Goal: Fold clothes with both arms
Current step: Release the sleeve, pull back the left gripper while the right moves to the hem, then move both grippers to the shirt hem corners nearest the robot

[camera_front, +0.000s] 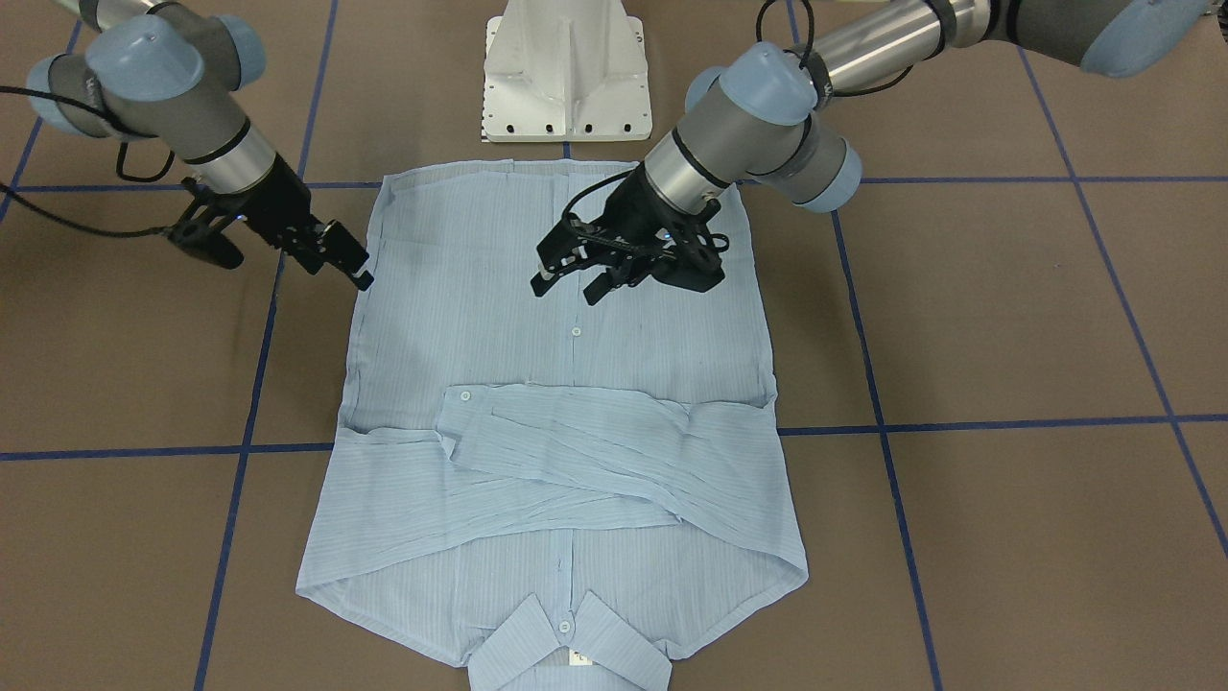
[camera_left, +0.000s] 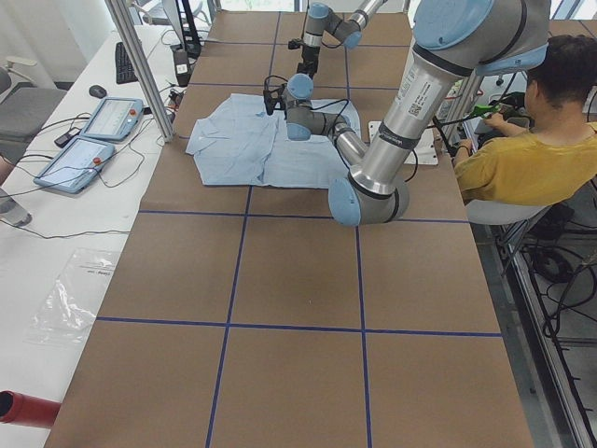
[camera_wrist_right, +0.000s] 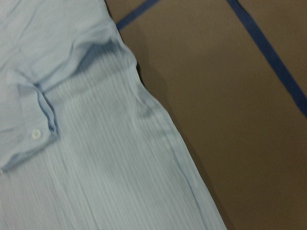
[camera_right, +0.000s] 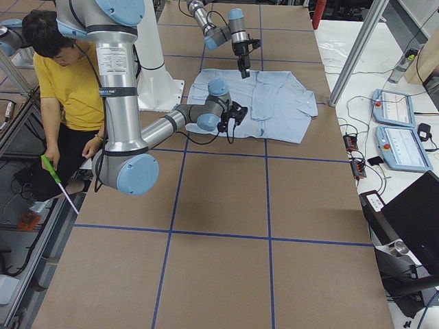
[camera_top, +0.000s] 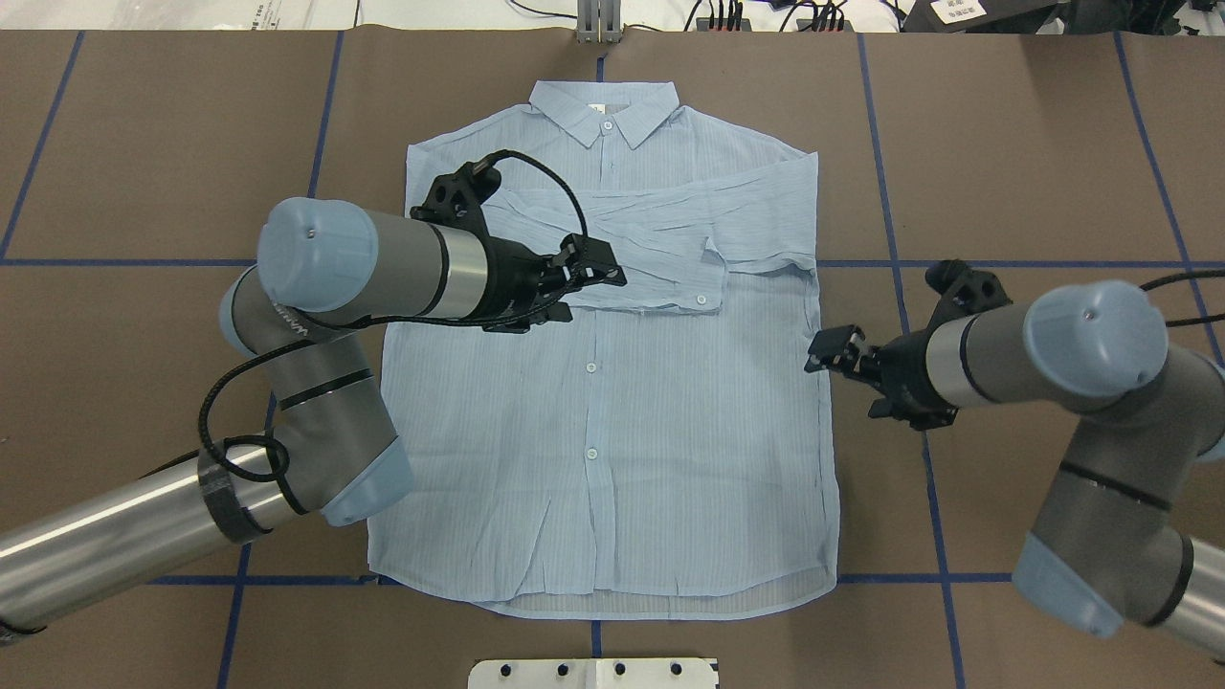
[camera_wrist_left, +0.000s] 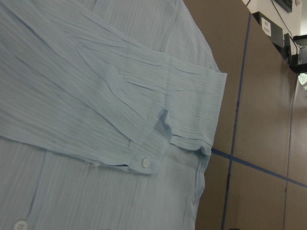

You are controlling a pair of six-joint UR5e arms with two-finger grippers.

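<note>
The light blue striped shirt (camera_top: pixel 612 431) lies flat and buttoned on the brown table, collar (camera_top: pixel 605 110) at the far edge. Both sleeves (camera_top: pixel 670 239) are folded across the chest. My left gripper (camera_top: pixel 603 268) hovers over the chest by the folded sleeves, open and empty; it also shows in the front view (camera_front: pixel 566 288). My right gripper (camera_top: pixel 825 352) is at the shirt's right side edge, just off the cloth; it looks open and holds nothing. A buttoned cuff (camera_wrist_left: pixel 144 160) shows in the left wrist view. The right wrist view shows the shirt's side edge (camera_wrist_right: pixel 158 115).
The white pedestal base (camera_front: pixel 566 72) stands at the shirt's hem side. Blue tape lines (camera_top: pixel 900 263) cross the brown table. A seated person in yellow (camera_left: pixel 532 159) is beside the robot. Control pendants (camera_right: pixel 391 110) lie on a side table past the far edge.
</note>
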